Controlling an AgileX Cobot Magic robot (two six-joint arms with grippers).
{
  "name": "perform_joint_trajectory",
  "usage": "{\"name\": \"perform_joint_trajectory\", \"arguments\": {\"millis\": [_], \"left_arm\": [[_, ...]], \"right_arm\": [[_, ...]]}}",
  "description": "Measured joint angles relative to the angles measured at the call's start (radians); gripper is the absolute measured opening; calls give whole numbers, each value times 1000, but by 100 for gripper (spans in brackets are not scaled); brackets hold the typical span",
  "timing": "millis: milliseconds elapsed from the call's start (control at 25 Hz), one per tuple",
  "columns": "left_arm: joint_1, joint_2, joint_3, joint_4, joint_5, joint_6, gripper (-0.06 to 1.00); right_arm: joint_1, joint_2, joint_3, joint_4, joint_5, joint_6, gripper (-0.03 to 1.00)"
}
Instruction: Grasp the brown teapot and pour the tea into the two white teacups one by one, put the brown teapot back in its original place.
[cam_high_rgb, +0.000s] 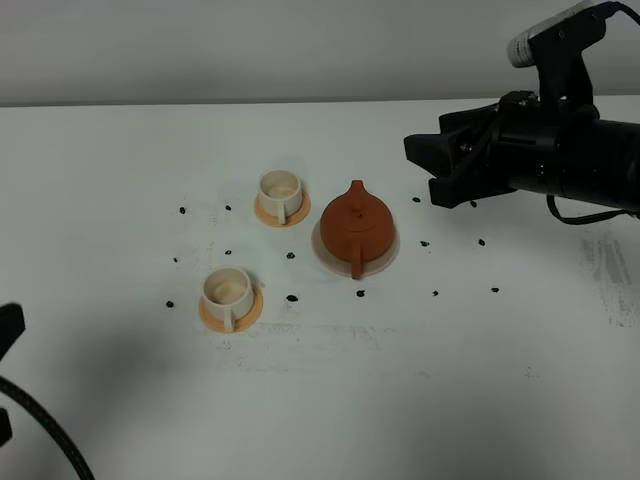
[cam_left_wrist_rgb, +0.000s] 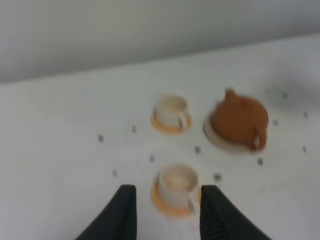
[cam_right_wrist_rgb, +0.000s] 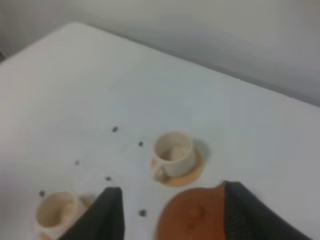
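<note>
The brown teapot (cam_high_rgb: 355, 225) sits on its beige disc (cam_high_rgb: 391, 256) at mid-table, stick handle toward the front. Two white teacups, the far one (cam_high_rgb: 280, 192) and the near one (cam_high_rgb: 228, 290), stand on orange coasters to its left. My right gripper (cam_high_rgb: 425, 172) hovers open above the table, behind and to the right of the teapot, touching nothing. In the right wrist view its fingers (cam_right_wrist_rgb: 111, 210) frame the teapot (cam_right_wrist_rgb: 192, 217) and the far cup (cam_right_wrist_rgb: 174, 150). My left gripper (cam_left_wrist_rgb: 168, 190) is open and empty, well short of the near cup (cam_left_wrist_rgb: 177, 181) and the teapot (cam_left_wrist_rgb: 240, 120).
Small black dots (cam_high_rgb: 291, 298) are scattered on the white table around the cups and teapot. A part of the left arm (cam_high_rgb: 8, 330) and its cable show at the front left corner. A grey wall runs along the table's far edge.
</note>
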Motion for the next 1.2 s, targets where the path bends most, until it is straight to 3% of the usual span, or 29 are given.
{"name": "perform_joint_trajectory", "arguments": {"millis": [320,480,640,920,1200], "left_arm": [[0,-178,-38,321,335,-346,29],[0,-275,-65,411,475,-465,29],[0,-363,-66,436,589,-495,29],[0,-457,-54,457,611,-491,29],[0,-457,-8,466,541,-492,29]], "right_arm": [[0,-1,0,-33,-292,-8,44],[0,-1,0,-33,-308,-6,44],[0,-1,0,-32,-288,-4,44],[0,-1,0,-33,-283,-4,44],[0,-1,0,-28,-279,-3,44]]}}
